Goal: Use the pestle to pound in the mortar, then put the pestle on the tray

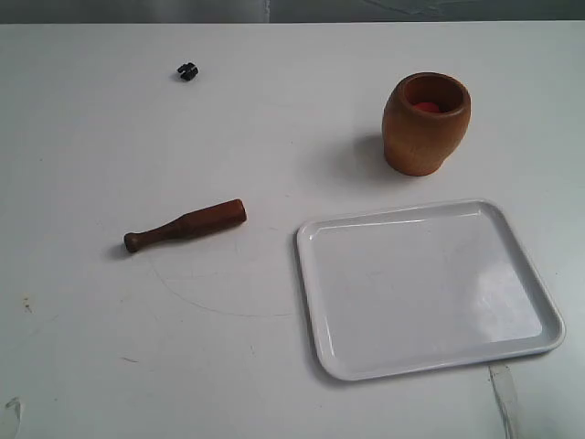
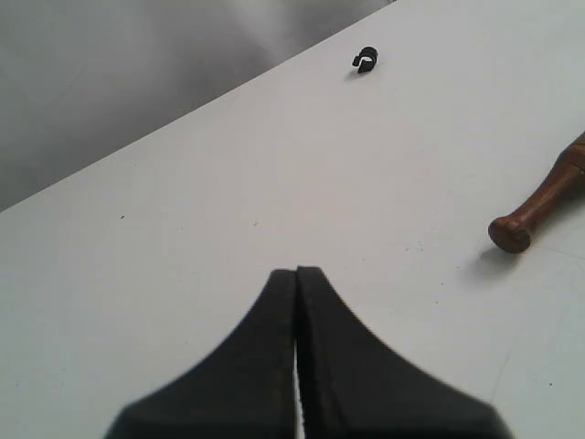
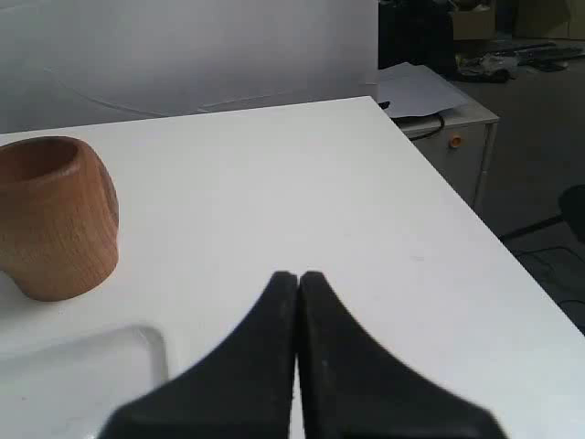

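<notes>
pestle lying flat, long axis left-right, knob leftward, thick end toward tray

Light brown wood for the mortar, turned smooth, fine grain showing on its wall in the right wrist view, soft satin sheen, reddish inside. Darker reddish-brown wood for the pestle, smooth, lightly polished, with a faint highlight along the shaft. Glossy white on the tray, plastic or glazed, cannot tell which; smooth, with bright reflections across floor and rim. Matt white on the table, smooth but marked by small specks and a thin curved scratch. Matt black on the left gripper and right gripper, plastic or rubber by the look, no shine. Black with a small glint on the tiny object; too small to tell the material.
</notes>
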